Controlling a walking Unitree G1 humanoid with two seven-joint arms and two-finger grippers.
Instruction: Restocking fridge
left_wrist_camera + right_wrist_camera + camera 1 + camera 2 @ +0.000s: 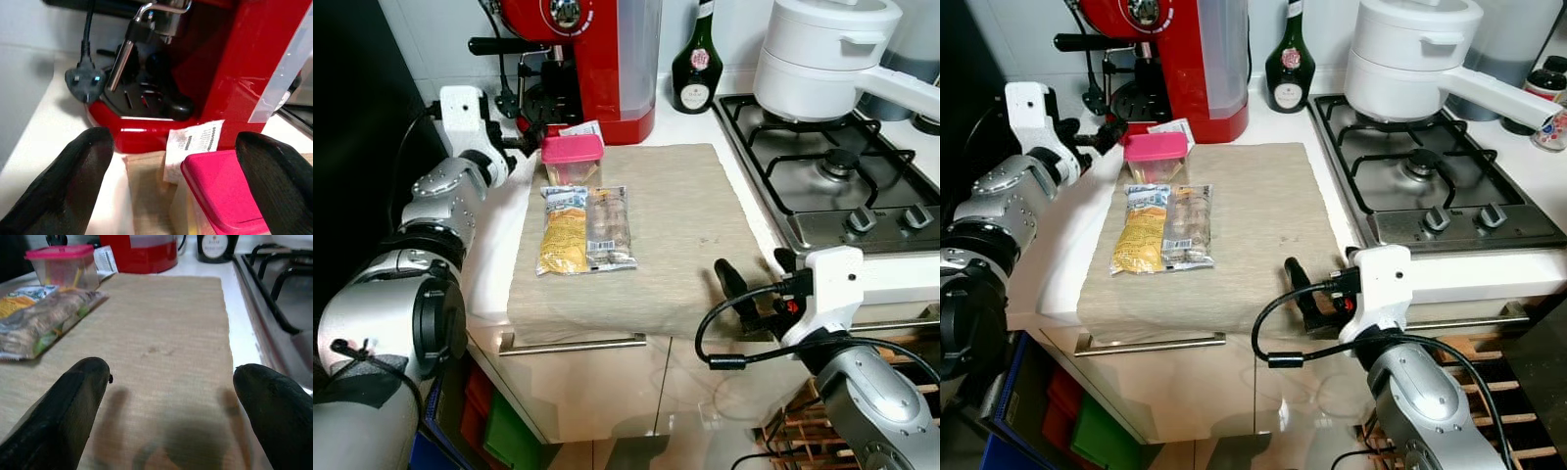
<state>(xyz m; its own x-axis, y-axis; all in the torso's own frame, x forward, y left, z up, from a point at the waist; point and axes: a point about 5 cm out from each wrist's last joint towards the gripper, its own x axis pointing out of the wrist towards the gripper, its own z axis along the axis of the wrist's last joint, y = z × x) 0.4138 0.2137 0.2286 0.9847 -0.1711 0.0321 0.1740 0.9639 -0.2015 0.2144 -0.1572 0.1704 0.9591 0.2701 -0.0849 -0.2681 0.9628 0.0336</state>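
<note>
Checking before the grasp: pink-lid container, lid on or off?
On. The pink lid sits flat over the clear container, which stands upright on the mat by the open left gripper.

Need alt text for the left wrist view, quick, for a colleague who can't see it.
The left gripper, fingers open, hovers just short of a pink-lidded container on a beige mat. Behind stand a red coffee machine, a paper receipt and a loose black plug.

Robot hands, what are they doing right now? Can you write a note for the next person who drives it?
Left hand: open, empty, beside the clear tub with a pink lid.
Right hand: open, empty, at the near right edge of the beige woven mat.
Clear plastic food packet, yellow and brown inside, lies flat on the mat, in front of the tub.
Done: nothing grasped yet.
Left: pick up both, put them in the fridge.
</note>
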